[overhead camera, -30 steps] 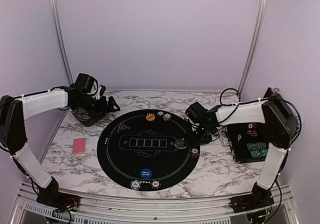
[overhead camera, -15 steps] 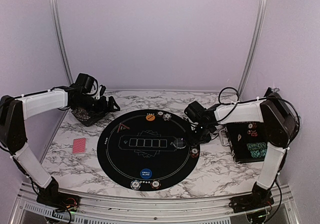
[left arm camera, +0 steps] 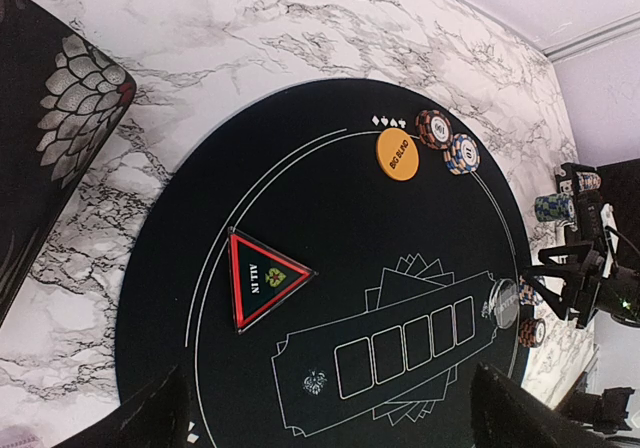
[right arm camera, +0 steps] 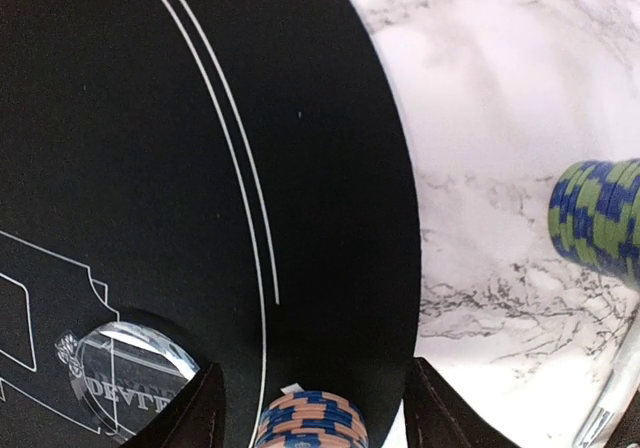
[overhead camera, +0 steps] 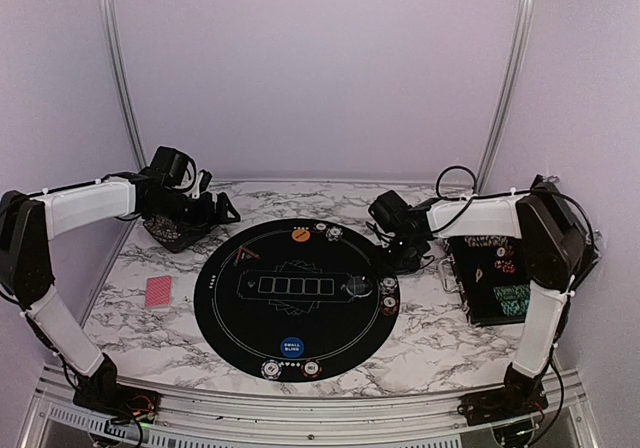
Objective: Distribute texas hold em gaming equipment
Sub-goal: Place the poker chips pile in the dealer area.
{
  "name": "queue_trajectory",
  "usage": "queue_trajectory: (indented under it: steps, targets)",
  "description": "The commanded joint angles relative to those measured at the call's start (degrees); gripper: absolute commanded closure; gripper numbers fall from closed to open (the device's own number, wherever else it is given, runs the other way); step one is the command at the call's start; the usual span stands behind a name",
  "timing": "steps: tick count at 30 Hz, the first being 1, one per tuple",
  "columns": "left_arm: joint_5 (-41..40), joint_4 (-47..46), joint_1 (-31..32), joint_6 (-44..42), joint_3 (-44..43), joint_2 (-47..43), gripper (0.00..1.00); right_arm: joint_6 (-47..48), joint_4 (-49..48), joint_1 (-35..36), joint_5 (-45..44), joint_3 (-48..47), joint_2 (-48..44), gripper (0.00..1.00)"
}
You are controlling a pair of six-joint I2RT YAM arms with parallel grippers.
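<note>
Top view: chips (overhead camera: 388,284) sit at three seats on the mat (overhead camera: 240,318); the red cards (overhead camera: 160,291) lie undealt on the counter (overhead camera: 420,343).

Left wrist: the left gripper (left arm camera: 330,428) is spread wide and empty.

Right wrist: the right gripper (right arm camera: 315,406) stands spread astride a chip stack (right arm camera: 312,426) at the mat's edge.

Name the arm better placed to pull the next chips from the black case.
Right, likely. The right gripper hangs open at the right edge of the mat, beside the case; the left gripper sits off the mat's far-left side.
</note>
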State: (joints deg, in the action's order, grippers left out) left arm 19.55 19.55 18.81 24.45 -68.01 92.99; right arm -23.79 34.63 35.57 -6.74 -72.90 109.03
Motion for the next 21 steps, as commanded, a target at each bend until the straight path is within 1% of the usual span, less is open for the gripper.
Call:
queue_trajectory:
  steps: [1,12,21]
  targets:
    - [0.84,-0.39,0.09,-0.36,-0.1,0.9,0.01,1.6,0.65,-0.78,-1.46,-4.55,1.25,0.41]
    - [0.69,-0.38,0.08,-0.31,-0.24,0.62,0.01,4.44,4.07,-2.17,-5.14,-11.7,-0.25,0.41]
    - [1.13,-0.21,0.08,-0.25,-0.32,0.0,0.01,8.26,5.41,-5.55,-6.96,-12.35,-4.9,0.41]
